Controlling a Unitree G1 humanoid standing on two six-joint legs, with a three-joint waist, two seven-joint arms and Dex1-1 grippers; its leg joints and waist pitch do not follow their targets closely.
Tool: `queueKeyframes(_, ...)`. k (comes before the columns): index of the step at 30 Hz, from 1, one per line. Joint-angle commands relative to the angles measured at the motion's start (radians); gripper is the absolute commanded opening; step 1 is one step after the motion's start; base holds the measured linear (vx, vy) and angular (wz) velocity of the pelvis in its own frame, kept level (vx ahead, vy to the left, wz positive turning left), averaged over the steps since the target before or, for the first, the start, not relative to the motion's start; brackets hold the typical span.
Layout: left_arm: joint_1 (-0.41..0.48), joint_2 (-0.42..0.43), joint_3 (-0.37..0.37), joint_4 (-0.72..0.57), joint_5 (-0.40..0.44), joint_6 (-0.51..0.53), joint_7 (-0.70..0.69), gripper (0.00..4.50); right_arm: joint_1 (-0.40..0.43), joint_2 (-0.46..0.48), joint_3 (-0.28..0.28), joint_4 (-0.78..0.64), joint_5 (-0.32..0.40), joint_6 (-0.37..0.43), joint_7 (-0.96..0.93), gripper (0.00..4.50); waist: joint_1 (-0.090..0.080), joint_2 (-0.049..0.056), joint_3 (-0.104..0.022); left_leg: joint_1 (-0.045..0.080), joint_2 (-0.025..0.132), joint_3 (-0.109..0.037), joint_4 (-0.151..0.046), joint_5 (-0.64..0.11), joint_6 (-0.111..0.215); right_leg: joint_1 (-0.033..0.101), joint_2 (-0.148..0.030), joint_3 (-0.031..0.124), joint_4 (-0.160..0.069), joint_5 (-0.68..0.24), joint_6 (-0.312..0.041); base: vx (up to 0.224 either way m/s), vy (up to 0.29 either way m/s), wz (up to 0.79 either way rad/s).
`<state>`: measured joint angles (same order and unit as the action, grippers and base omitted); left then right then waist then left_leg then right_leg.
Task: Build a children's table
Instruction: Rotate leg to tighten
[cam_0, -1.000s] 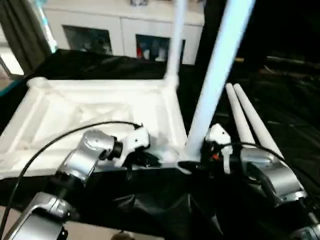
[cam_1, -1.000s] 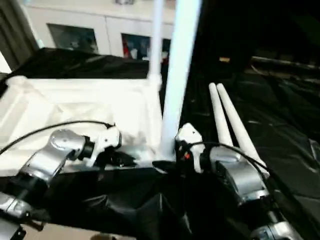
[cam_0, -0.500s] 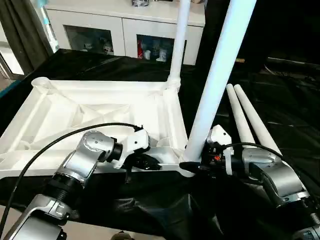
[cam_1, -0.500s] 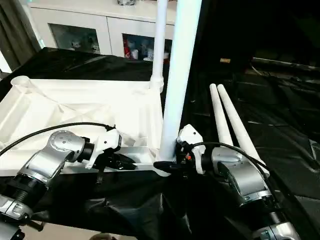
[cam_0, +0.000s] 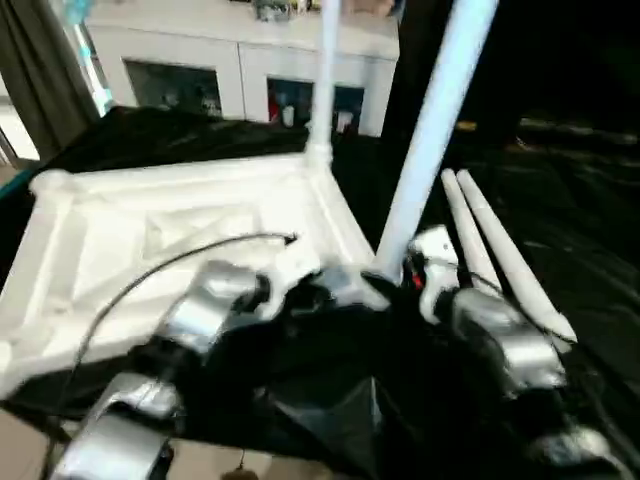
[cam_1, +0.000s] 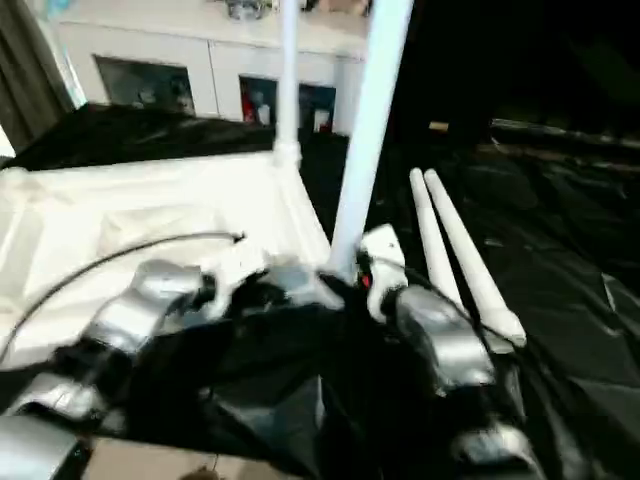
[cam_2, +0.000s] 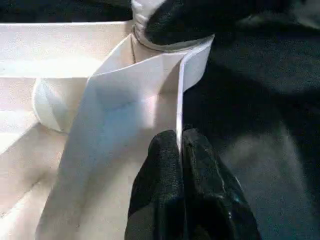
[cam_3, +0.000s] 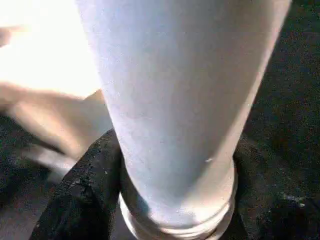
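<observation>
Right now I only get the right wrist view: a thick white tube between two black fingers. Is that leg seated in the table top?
Observer: Yes. The near leg stands in the near right corner of the upside-down table top, leaning a little.
Operator: Any other leg in?
Observer: One. The far leg stands upright in the far right corner.
Operator: What is the left tool doing?
Observer: The left tool is pinched shut on the top's thin edge wall, close to that near corner.
</observation>
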<state>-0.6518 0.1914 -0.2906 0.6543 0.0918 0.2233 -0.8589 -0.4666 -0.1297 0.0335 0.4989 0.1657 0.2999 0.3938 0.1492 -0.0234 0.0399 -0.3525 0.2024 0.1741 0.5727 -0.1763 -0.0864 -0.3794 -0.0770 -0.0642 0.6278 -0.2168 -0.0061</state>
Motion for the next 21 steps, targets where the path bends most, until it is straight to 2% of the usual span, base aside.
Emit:
queueKeyframes(1,-0.033,-0.048,0.040,0.046,0.008,0.023,0.170,0.00,0.003,0.045,-0.008,0.091,-0.006,0.033,-0.116,2.71,-0.006,0.003,-0.047,0.011,0.027,-0.016,-0.079,-0.289,-0.054,0.024,-0.080,0.049,-0.104,-0.343,-0.129,0.000,0.000,0.00)
queueKeyframes(2,-0.061,-0.098,0.042,0.085,0.018,0.021,0.236,0.00,-0.035,0.100,-0.015,0.157,-0.021,-0.013,-0.190,2.71,-0.003,0.014,-0.048,0.015,0.030,-0.014,-0.077,-0.281,-0.049,0.020,-0.078,0.051,-0.103,-0.302,-0.136,0.000,0.000,0.00)
queueKeyframes(3,-0.071,-0.114,0.037,0.097,0.025,0.016,0.256,0.00,-0.049,0.119,-0.012,0.178,-0.030,-0.033,-0.209,2.71,-0.007,0.013,-0.046,0.012,0.028,-0.013,-0.076,-0.285,-0.050,0.019,-0.078,0.051,-0.104,-0.294,-0.138,0.000,0.000,0.00)
queueKeyframes(4,-0.077,-0.125,0.032,0.102,0.028,0.014,0.262,0.00,-0.058,0.134,-0.007,0.190,-0.036,-0.049,-0.216,2.71,-0.008,0.015,-0.048,0.008,0.026,-0.015,-0.077,-0.279,-0.052,0.024,-0.077,0.050,-0.101,-0.286,-0.139,0.000,0.000,0.00)
queueKeyframes(5,-0.080,-0.133,0.031,0.104,0.028,0.009,0.266,0.00,-0.062,0.144,0.000,0.194,-0.041,-0.058,-0.217,2.71,-0.006,0.011,-0.052,0.008,0.026,-0.014,-0.075,-0.256,-0.048,0.028,-0.077,0.049,-0.098,-0.248,-0.139,0.000,0.000,0.00)
queueKeyframes(7,-0.085,-0.142,0.025,0.109,0.029,-0.002,0.259,0.00,-0.068,0.157,0.005,0.199,-0.046,-0.070,-0.221,2.71,-0.005,0.009,-0.053,0.000,0.025,-0.012,-0.072,-0.203,-0.024,0.034,-0.072,0.048,-0.089,-0.147,-0.145,0.000,0.000,0.00)
queueKeyframes(8,-0.087,-0.143,0.021,0.112,0.030,-0.006,0.254,0.00,-0.070,0.161,0.004,0.200,-0.045,-0.073,-0.219,2.71,-0.004,0.008,-0.053,0.000,0.024,-0.011,-0.071,-0.194,-0.019,0.036,-0.071,0.048,-0.087,-0.133,-0.145,0.000,0.000,0.00)
queueKeyframes(9,-0.092,-0.144,0.020,0.120,0.032,-0.010,0.253,0.00,-0.076,0.168,0.000,0.209,-0.046,-0.079,-0.223,3.26,-0.003,0.012,-0.054,0.001,0.025,-0.011,-0.071,-0.189,-0.014,0.036,-0.072,0.048,-0.086,-0.120,-0.149,0.000,0.000,0.00)
queueKeyframes(12,-0.094,-0.141,0.019,0.124,0.032,-0.032,0.240,0.00,-0.078,0.170,-0.007,0.204,-0.045,-0.079,-0.213,3.40,-0.004,0.005,-0.051,0.001,0.024,-0.010,-0.073,-0.202,-0.009,0.036,-0.072,0.047,-0.090,-0.150,-0.148,0.000,0.000,0.00)
queueKeyframes(13,-0.088,-0.131,0.017,0.117,0.027,-0.047,0.218,0.00,-0.073,0.160,-0.001,0.190,-0.046,-0.079,-0.188,3.47,-0.008,0.004,-0.050,-0.001,0.026,-0.013,-0.078,-0.224,-0.010,0.037,-0.075,0.046,-0.094,-0.197,-0.136,0.000,0.000,0.00)
queueKeyframes(14,-0.075,-0.109,0.011,0.103,0.019,-0.065,0.172,0.00,-0.064,0.129,0.019,0.159,-0.052,-0.080,-0.134,3.69,-0.010,-0.001,-0.048,-0.001,0.027,-0.012,-0.079,-0.239,-0.008,0.035,-0.076,0.047,-0.097,-0.231,-0.127,0.000,0.000,0.00)
queueKeyframes(15,-0.074,-0.104,0.010,0.107,0.018,-0.076,0.159,0.00,-0.061,0.112,0.024,0.148,-0.052,-0.087,-0.102,3.69,-0.010,0.000,-0.048,-0.001,0.027,-0.014,-0.080,-0.240,-0.008,0.036,-0.076,0.047,-0.098,-0.241,-0.122,0.000,0.000,0.00)
queueKeyframes(19,-0.065,-0.084,0.014,0.101,0.013,-0.073,0.133,0.00,-0.055,0.083,0.031,0.128,-0.050,-0.092,-0.051,3.78,-0.010,-0.005,-0.048,-0.002,0.027,-0.010,-0.076,-0.207,0.006,0.034,-0.077,0.049,-0.097,-0.215,-0.128,0.000,0.000,0.00)
queueKeyframes(21,-0.036,-0.036,0.021,0.062,-0.020,-0.090,0.033,0.00,-0.016,-0.015,0.067,0.036,-0.046,-0.085,0.087,3.78,-0.004,-0.007,-0.050,-0.003,0.026,-0.009,-0.072,-0.178,0.018,0.038,-0.076,0.049,-0.094,-0.185,-0.131,0.000,0.000,0.00)
